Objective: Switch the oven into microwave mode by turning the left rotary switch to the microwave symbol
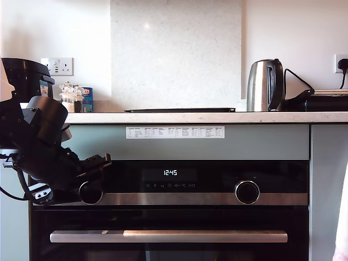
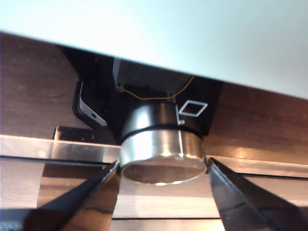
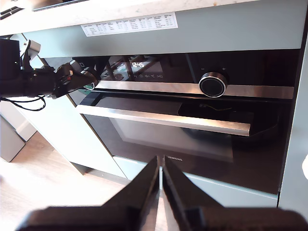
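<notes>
Reaching for left rotary switch (image 2: 162, 154) on oven (image 1: 179, 217), well left of clock in exterior view. First gripper (image 2: 162, 175) open, fingers either side, ready to pinch and turn. Second gripper (image 3: 161, 178) pinched empty, held back, well away from switch.

One oven (image 1: 174, 217), one bar handle (image 1: 168, 236), one clock display (image 1: 171, 173), two knobs: the left rotary switch (image 1: 91, 192) right at my first claw (image 2: 161, 175), the other knob (image 1: 247, 192) well apart from it. On the surface (image 1: 206, 117): one kettle (image 1: 265, 85), one hob (image 1: 179, 110), one black appliance (image 1: 24, 76) above my first claw, plus a jar cluster I can't count. Two wall sockets: one double socket (image 1: 60, 66), one plugged socket (image 1: 341, 63); one label strip (image 1: 175, 132); two claws, counting my second claw (image 3: 160, 192).
</notes>
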Tool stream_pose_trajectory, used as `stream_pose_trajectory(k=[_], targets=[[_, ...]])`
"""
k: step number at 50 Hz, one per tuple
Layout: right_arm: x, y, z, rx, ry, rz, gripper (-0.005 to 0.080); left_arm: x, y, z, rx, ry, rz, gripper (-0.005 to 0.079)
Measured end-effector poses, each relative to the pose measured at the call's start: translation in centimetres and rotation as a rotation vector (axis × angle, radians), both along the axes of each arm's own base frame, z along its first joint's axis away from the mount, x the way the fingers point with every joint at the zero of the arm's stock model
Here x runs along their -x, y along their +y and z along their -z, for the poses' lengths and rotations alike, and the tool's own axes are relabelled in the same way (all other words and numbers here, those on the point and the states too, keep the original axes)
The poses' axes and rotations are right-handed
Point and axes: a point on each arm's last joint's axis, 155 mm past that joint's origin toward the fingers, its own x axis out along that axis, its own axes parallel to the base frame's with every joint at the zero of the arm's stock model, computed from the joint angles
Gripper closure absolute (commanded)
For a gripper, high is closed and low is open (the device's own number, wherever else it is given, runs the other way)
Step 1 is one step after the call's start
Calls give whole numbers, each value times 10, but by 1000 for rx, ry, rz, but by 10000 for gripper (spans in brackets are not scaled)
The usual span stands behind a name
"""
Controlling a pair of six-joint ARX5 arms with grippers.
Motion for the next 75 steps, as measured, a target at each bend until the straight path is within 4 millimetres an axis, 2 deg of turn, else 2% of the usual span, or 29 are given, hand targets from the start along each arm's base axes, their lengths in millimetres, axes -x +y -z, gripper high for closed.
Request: stream_pose_trajectory(k=[4,11,19,27,32,58,63,75], targets=[[0,0,0,0,0,0,764,0,1,0,-27,-9,16,354],[0,0,0,0,0,0,764,0,2,0,-45,-13,21,379],[0,0,0,0,0,0,764,-1,3,1,-83,-25,34,475],[0,0,0,0,0,0,764,-1,4,1,-92,-27,37,500],[0,0,0,-2,1,1,764,-1,5,1,-110,-32,39,548],[0,0,0,-18,11,8,764,-1,7,2,-245,-67,110,584],[0,0,0,-18,11,8,764,-1,8,2,-251,-67,109,618],[0,0,0,-18,11,8,764,0,9,5,-364,-89,178,618]])
